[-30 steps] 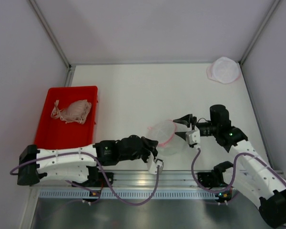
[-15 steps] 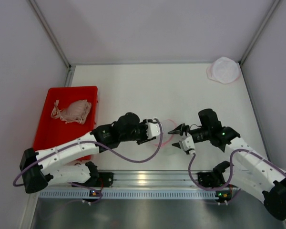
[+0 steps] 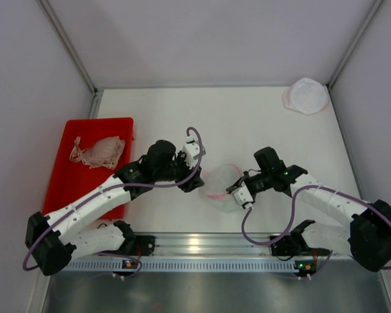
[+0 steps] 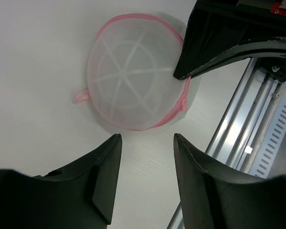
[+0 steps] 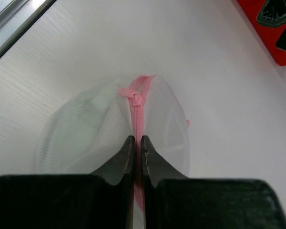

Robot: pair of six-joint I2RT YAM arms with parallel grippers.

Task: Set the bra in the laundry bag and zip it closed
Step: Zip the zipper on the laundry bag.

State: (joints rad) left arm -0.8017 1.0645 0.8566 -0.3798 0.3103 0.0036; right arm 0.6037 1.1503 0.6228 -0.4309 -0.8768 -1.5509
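Right gripper is clamped on the near-right rim of the laundry bag, mid-table. Left gripper sits just beside the bag's left edge. Bra lies in the red bin, well apart at left. White round item in the far right corner.

Left wrist: fingers apart, empty, above the bag. Bag's round face is up, pink loop pointing left. Right finger crosses its rim.

Right wrist: jaws closed on the pink zipper, which runs straight away from them. Pull tab is at the far end.

White table carries a red tray, a pink-trimmed laundry bag and a second bag.
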